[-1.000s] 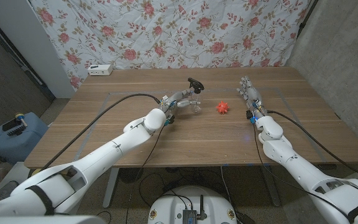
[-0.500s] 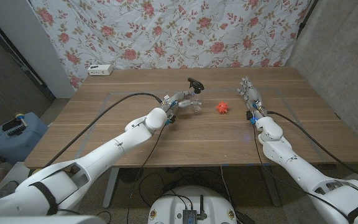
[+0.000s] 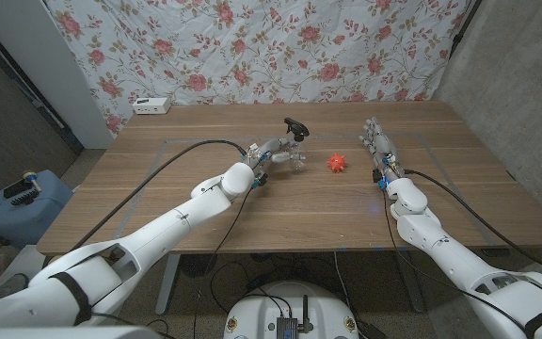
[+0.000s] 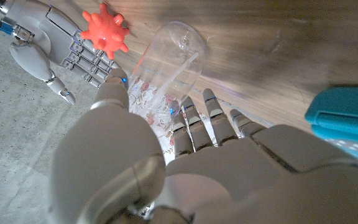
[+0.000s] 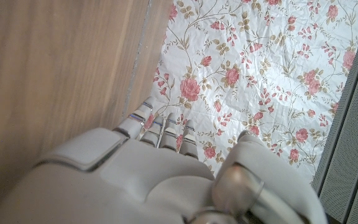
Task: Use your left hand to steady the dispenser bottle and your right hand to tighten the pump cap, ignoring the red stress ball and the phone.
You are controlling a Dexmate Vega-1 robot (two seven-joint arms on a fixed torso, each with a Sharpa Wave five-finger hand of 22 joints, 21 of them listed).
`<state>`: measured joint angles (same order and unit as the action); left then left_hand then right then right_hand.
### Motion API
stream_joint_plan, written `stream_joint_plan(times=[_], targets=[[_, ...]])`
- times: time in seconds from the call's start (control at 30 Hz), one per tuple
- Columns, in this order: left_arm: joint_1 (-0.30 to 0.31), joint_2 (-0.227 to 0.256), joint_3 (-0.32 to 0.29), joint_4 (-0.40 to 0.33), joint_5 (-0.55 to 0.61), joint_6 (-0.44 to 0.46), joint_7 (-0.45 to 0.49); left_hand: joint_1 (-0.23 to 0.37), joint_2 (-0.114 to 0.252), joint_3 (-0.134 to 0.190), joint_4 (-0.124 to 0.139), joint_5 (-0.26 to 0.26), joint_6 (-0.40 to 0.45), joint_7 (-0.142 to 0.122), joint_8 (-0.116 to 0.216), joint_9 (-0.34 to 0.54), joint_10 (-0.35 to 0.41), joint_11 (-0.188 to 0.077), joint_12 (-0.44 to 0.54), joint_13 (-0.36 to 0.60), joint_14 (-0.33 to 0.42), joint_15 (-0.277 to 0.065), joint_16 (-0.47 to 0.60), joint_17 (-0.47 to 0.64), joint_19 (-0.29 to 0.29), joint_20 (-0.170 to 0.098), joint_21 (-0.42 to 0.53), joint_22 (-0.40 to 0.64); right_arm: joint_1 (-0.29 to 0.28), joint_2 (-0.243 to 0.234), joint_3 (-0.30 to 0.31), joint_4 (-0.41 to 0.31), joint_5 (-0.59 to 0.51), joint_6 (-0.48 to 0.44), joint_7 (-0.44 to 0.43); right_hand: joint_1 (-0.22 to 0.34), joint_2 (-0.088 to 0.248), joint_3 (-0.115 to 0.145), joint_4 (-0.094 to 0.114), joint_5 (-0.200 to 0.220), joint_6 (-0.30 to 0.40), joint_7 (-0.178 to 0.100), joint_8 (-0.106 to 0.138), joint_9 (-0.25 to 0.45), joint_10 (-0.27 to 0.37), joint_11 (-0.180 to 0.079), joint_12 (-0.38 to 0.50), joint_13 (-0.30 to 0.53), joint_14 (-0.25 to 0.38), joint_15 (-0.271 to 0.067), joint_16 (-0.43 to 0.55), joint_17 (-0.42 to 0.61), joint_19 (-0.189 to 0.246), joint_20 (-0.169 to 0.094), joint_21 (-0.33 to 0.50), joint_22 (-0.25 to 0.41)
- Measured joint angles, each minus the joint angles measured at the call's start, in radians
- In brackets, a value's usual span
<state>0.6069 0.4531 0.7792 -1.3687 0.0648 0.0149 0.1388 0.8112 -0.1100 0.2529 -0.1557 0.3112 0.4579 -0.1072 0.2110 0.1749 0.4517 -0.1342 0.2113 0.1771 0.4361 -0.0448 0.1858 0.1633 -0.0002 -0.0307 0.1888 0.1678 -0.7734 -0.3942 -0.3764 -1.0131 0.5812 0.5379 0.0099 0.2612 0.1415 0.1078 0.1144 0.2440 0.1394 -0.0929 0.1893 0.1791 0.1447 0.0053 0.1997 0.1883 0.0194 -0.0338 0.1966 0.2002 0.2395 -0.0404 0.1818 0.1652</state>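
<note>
Head view: clear dispenser bottle (image 3: 291, 156) stands near the middle of the wooden table (image 3: 205, 202), black pump cap (image 3: 296, 124) on top, tilted slightly. Left hand (image 3: 269, 154) is at the bottle, fingers reaching round its clear body. Left wrist view: fingers (image 4: 194, 127) lie against the bottle (image 4: 166, 74) on one side, thumb on the other; the bottle is held between them. Bottle wall transparent, dip tube visible inside.

Red stress ball (image 3: 336, 162), spiky, sits just beyond the left fingertips, between the two hands, apart from the bottle. In the left wrist view the ball (image 4: 105, 33) shows beside the right hand (image 4: 48, 43).

Right hand (image 3: 380, 146) is held above the table well to the far side of the ball, fingers extended and together, holding nothing, not touching the bottle. Right wrist view: fingers (image 5: 160, 130) straight, pointing toward the backdrop.

Surface: brown wood grain, matte. A small white box (image 3: 151, 105) sits at the far left corner of the table. Floral cloth (image 3: 252, 47), roses on white, hangs behind. Grey concrete wall at the right. Blue container (image 3: 22, 202) on the floor at the left.
</note>
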Motion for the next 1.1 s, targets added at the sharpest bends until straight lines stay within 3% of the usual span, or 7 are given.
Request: stream_joint_plan(times=[0.23, 0.47, 0.8, 1.1], targets=[[-0.007, -0.012, 0.003, 0.026, 0.002, -0.026, 0.005, 0.051, 0.013, 0.005, -0.005, -0.004, 0.048, -0.002, 0.0, 0.0, 0.044, -0.005, 0.0, 0.0, 0.034, -0.003, 0.0, 0.0, 0.032, -0.005, 0.004, 0.0, -0.008, -0.002, 0.002, -0.005, 0.001, 0.0, -0.004, -0.004, 0.004, 0.0, 0.0, 0.0, 0.0, 0.0, 0.0, 0.0, 0.0, 0.0, 0.0, 0.0, 0.0, 0.0, 0.0, 0.0, 0.0, 0.0, 0.0, 0.0], [-0.009, -0.017, 0.005, 0.034, 0.003, -0.05, 0.016, 0.115, 0.035, 0.018, -0.004, -0.042, 0.122, 0.0, 0.0, 0.0, 0.111, -0.018, 0.006, 0.0, 0.132, -0.007, 0.008, 0.002, 0.108, -0.006, 0.01, -0.005, -0.013, -0.005, 0.004, -0.011, 0.002, 0.0, -0.006, -0.004, 0.004, 0.0, 0.0, 0.0, 0.0, 0.0, 0.0, 0.0, 0.0, 0.0, 0.0, 0.0, 0.0, 0.0, 0.0, 0.0, 0.0, 0.0, 0.0, 0.0], [-0.018, -0.04, 0.006, 0.086, 0.007, -0.088, 0.033, 0.148, 0.043, 0.024, 0.001, -0.075, 0.191, 0.012, 0.0, 0.005, 0.181, -0.012, 0.008, 0.002, 0.211, -0.014, 0.008, 0.0, 0.165, -0.008, 0.011, -0.005, -0.013, -0.006, 0.005, -0.011, 0.003, -0.002, -0.007, -0.008, 0.0, 0.003, 0.003, 0.0, 0.0, 0.0, 0.0, 0.0, 0.0, 0.0, 0.0, 0.0, 0.0, 0.0, 0.0, 0.0, 0.0, 0.0, 0.0, 0.0], [-0.022, -0.047, 0.007, 0.099, 0.014, -0.106, 0.046, 0.162, 0.047, 0.028, 0.006, -0.088, 0.218, 0.021, 0.0, 0.005, 0.213, -0.015, 0.015, 0.003, 0.248, -0.02, 0.008, 0.0, 0.18, -0.005, 0.011, -0.005, -0.011, -0.01, 0.002, -0.012, 0.001, -0.011, -0.007, -0.007, 0.0, 0.003, 0.003, 0.0, 0.0, 0.0, 0.0, 0.0, 0.004, -0.004, 0.0, 0.0, 0.0, 0.0, 0.0, 0.0, 0.0, 0.0, 0.0, 0.0]])
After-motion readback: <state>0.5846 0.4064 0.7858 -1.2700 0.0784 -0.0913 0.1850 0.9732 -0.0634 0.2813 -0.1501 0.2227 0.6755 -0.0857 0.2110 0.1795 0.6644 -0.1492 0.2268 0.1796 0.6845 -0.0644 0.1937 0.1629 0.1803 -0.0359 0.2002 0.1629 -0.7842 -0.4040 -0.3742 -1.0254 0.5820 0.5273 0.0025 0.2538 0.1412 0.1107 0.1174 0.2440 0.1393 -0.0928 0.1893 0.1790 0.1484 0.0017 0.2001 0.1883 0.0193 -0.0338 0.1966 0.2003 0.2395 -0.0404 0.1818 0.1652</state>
